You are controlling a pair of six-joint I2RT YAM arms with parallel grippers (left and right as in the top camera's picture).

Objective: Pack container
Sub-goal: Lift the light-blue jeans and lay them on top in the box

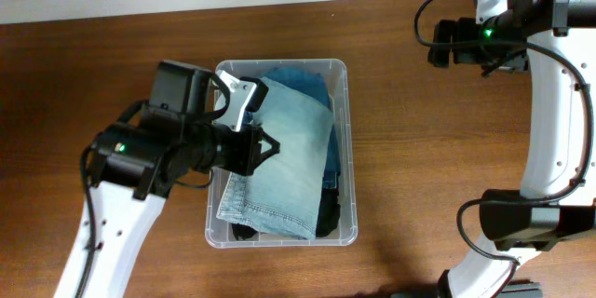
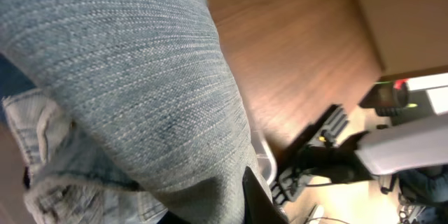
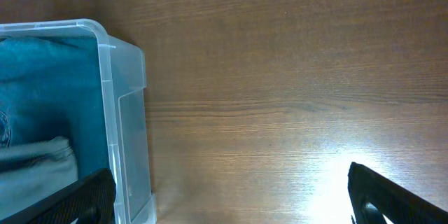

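The clear plastic container (image 1: 349, 149) sits mid-table and holds folded clothes. Light blue jeans (image 1: 293, 163) lie on top, over darker blue jeans (image 1: 298, 82) and a black garment (image 1: 328, 209). My left gripper (image 1: 265, 144) is over the container's left side, shut on the light jeans. In the left wrist view the light denim (image 2: 126, 70) fills much of the frame's left side and only one finger (image 2: 259, 196) shows. My right gripper (image 1: 438, 42) is open and empty, raised at the back right. In the right wrist view it (image 3: 231, 196) hangs over bare table beside the container's wall (image 3: 129, 133).
The brown wooden table (image 1: 428, 149) surrounds the container. The right arm's white links (image 1: 549, 130) stand along the right edge. The container's rim (image 2: 264, 159) and the right arm's base (image 2: 406, 140) show in the left wrist view.
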